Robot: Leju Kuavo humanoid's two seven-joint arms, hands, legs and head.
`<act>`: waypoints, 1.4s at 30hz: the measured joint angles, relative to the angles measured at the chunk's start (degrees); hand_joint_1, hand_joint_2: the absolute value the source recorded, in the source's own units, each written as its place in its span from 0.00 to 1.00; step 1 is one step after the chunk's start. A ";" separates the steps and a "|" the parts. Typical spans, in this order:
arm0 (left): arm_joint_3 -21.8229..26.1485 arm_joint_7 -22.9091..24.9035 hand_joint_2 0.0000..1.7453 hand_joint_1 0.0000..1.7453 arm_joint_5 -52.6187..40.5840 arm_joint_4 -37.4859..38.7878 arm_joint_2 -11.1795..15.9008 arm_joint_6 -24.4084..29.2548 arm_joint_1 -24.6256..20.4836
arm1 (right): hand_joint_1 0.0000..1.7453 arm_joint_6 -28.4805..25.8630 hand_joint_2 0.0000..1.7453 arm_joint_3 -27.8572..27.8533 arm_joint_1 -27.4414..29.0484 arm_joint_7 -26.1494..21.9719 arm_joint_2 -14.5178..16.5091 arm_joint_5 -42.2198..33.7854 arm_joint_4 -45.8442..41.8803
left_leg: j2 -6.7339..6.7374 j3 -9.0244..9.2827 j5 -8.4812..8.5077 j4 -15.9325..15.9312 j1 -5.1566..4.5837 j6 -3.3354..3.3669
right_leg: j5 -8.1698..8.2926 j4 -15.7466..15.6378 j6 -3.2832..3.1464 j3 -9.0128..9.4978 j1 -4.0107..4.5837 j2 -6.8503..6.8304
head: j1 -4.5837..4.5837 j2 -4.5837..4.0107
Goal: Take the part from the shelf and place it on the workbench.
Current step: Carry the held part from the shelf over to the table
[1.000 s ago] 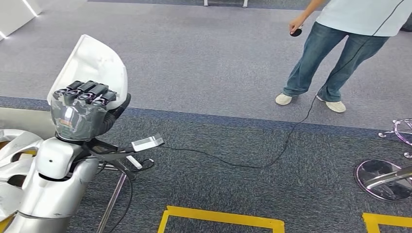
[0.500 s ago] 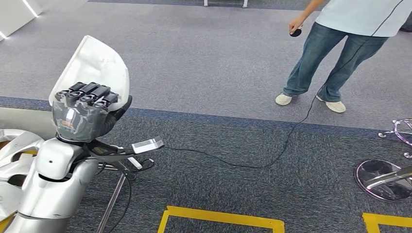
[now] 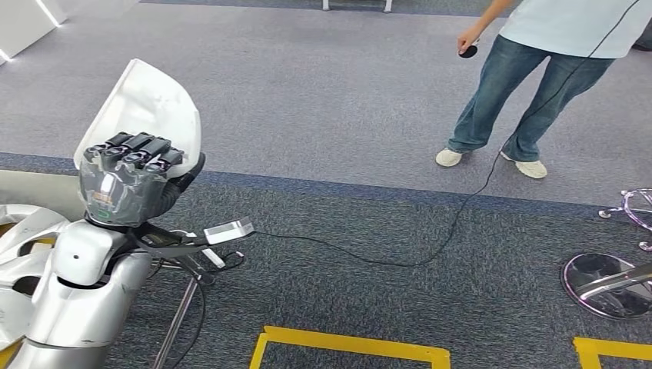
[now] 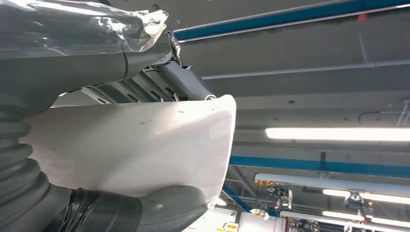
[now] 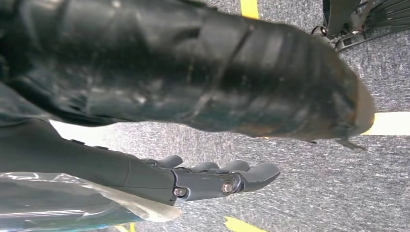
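Observation:
In the head view my left hand [image 3: 127, 181] is raised at the left and grips a white curved panel part [image 3: 146, 100], which stands upright above the dark fingers. The left wrist view shows the same white part [image 4: 145, 145] clamped between the fingers [image 4: 159, 84] and the thumb [image 4: 164, 208], with a ceiling and lights behind. In the right wrist view my right hand [image 5: 212, 176] hangs over grey carpet, its fingers [image 5: 251, 173] stretched out with nothing in them.
A person in jeans [image 3: 530, 77] stands at the far right holding a small black object [image 3: 467, 51]; a black cable [image 3: 384, 261] runs across the carpet. Chrome chair bases [image 3: 607, 284] lie at right, yellow floor tape [image 3: 350, 346] in front, silver parts [image 3: 23, 231] at lower left.
My left hand with the white part has dipped slightly and shifted a little left. The person and the floor have not moved.

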 joint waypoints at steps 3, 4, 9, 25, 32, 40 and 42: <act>0.28 -0.07 1.00 1.00 0.15 0.00 -0.09 0.00 0.02 | 0.00 0.05 0.00 -0.06 0.00 0.00 0.00 0.00 0.00 | 0.00 -0.02 -0.05 0.11 -0.02 0.04 | 0.00 0.01 0.00 0.01 -0.01 0.00 | -0.01 0.01; 0.39 -0.08 1.00 1.00 0.19 0.00 -0.15 0.00 0.02 | 0.00 0.07 0.00 -0.08 -0.01 0.00 0.00 0.00 0.00 | 0.00 -0.02 -0.07 0.14 -0.02 0.06 | 0.00 0.01 0.01 0.02 -0.02 0.00 | -0.01 0.01; 0.71 -0.13 1.00 1.00 0.21 0.00 -0.32 0.00 0.04 | 0.00 0.11 0.00 -0.15 0.00 0.00 0.00 0.00 0.00 | 0.00 -0.12 -0.22 0.47 -0.04 0.29 | -0.04 0.01 0.11 0.07 -0.03 0.00 | -0.01 0.00; 2.22 -3.19 1.00 1.00 0.88 -0.03 -1.50 0.02 0.58 | 0.00 0.54 0.00 -0.23 -0.08 -0.11 0.00 0.42 0.00 | 1.06 0.07 -1.08 1.28 -0.15 1.59 | -2.45 11.24 0.63 -7.18 0.08 -1.58 | 0.43 0.01; 2.56 -3.22 1.00 1.00 0.92 -0.10 -1.75 0.05 0.59 | 0.00 0.56 0.00 -0.23 -0.20 -0.29 0.05 0.46 0.00 | 1.48 -0.86 -2.88 3.63 -0.21 -0.24 | -0.16 3.16 -1.19 -2.67 0.23 -1.49 | 0.26 0.00; 2.73 -3.79 1.00 1.00 0.89 -0.13 -1.76 0.04 0.78 | 0.00 0.61 0.00 -0.33 -0.01 -0.37 0.02 0.54 0.00 | 4.42 -5.96 -4.70 13.42 0.86 -1.65 | -0.58 3.10 -1.91 -2.10 0.22 -3.02 | -0.08 0.00; 2.82 -3.99 1.00 1.00 0.89 -0.13 -1.79 0.04 0.67 | 0.00 0.62 0.00 -0.32 -0.06 -0.48 0.02 0.67 0.00 | 4.89 -2.35 -1.84 5.83 0.72 -1.34 | -0.74 3.17 -1.58 -1.96 0.30 -3.13 | -0.05 0.00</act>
